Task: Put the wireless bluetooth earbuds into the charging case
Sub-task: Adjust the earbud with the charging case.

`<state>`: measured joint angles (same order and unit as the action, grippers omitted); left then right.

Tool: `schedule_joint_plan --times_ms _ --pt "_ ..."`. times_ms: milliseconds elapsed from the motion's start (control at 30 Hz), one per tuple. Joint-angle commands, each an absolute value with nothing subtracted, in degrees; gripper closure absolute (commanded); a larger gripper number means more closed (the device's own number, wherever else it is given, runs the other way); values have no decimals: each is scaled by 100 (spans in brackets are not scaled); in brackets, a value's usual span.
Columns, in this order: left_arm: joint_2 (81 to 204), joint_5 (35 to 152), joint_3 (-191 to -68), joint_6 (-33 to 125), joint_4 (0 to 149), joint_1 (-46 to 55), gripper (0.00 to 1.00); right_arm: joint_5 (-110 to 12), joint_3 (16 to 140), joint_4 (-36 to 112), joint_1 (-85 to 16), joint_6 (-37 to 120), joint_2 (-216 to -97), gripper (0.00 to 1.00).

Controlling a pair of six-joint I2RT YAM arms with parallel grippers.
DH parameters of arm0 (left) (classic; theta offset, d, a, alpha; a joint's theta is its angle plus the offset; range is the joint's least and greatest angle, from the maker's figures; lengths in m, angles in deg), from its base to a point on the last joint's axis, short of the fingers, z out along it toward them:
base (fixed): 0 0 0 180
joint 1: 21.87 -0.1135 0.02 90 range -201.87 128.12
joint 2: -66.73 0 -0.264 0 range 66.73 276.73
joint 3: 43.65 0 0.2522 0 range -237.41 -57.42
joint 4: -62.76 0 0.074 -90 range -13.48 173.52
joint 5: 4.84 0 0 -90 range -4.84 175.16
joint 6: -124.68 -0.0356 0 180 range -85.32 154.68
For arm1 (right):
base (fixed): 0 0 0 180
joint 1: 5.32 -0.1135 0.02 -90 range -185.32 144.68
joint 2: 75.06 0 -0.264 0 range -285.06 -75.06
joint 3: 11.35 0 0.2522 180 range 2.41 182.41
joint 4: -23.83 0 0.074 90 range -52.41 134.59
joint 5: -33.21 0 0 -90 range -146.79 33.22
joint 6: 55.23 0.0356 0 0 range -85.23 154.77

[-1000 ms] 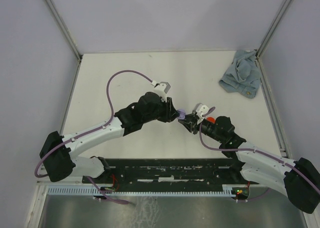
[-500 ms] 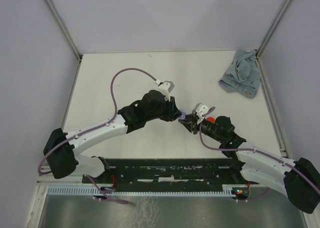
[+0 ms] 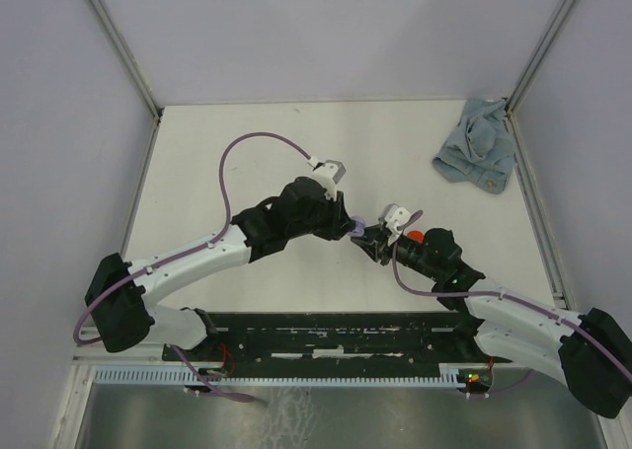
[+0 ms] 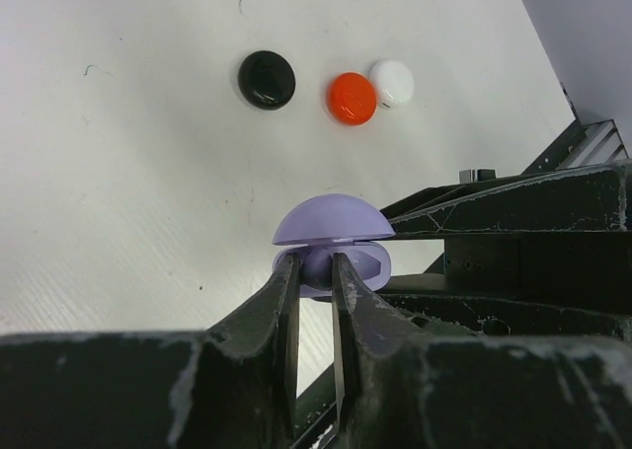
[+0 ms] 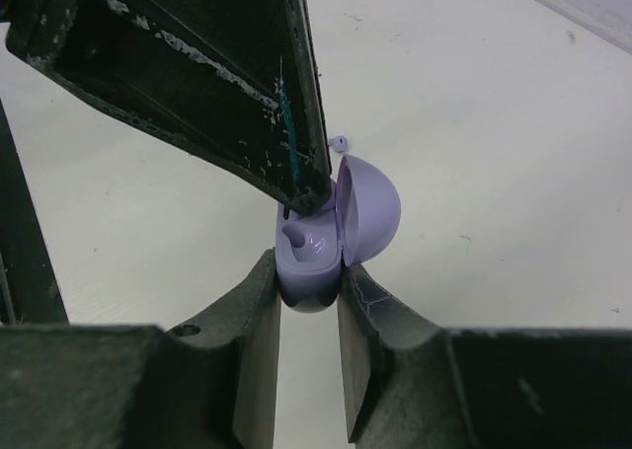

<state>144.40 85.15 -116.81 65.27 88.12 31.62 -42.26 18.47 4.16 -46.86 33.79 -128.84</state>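
Note:
A lilac charging case (image 5: 367,210) stands open, its domed lid hinged up; it also shows in the left wrist view (image 4: 331,220) and the top view (image 3: 359,224). My right gripper (image 5: 308,283) is shut on the case's base and holds it above the table. My left gripper (image 4: 314,271) is shut on a lilac earbud (image 4: 318,261), its tips right at the case's open well. One left finger (image 5: 247,74) reaches into the case from above. A tiny lilac piece (image 5: 339,143) lies on the table behind the case. Other earbuds are out of view.
Three round discs lie on the table beyond the case: black (image 4: 267,79), red (image 4: 352,98) and white (image 4: 392,82). A crumpled blue cloth (image 3: 476,155) lies at the back right. Both arms meet at mid-table (image 3: 247,173).
My left wrist has shifted slightly right and closer to the case. The right arm and the case have barely moved.

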Motion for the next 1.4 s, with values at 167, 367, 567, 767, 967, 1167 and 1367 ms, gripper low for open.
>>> schedule_joint_plan --times_ms 167,367,567,767,967,1167,1367 --pt "13845 8393 -12087 5919 8981 3228 89 -4176 2157 15 -4710 3292 -13057 94" --pt "13774 8697 -12041 5800 8829 3230 89 -4167 2149 -21 -4711 3309 -13070 94" --pt "13975 8785 -12046 5733 8808 3231 89 -4149 2131 -43 -4708 3335 -13011 94" --pt "14146 8795 -12045 5711 8773 3242 89 -4117 2121 -47 -4711 3353 -12973 94" --pt "14194 8692 -11980 5648 8720 3241 90 -4114 2113 -65 -4710 3369 -12945 94" --pt "14232 8681 -11913 5615 8614 3246 90 -4114 2104 -85 -4712 3380 -12945 94" --pt "14257 8576 -11906 5515 8687 3286 90 -4105 2104 -99 -4708 3388 -12942 94"
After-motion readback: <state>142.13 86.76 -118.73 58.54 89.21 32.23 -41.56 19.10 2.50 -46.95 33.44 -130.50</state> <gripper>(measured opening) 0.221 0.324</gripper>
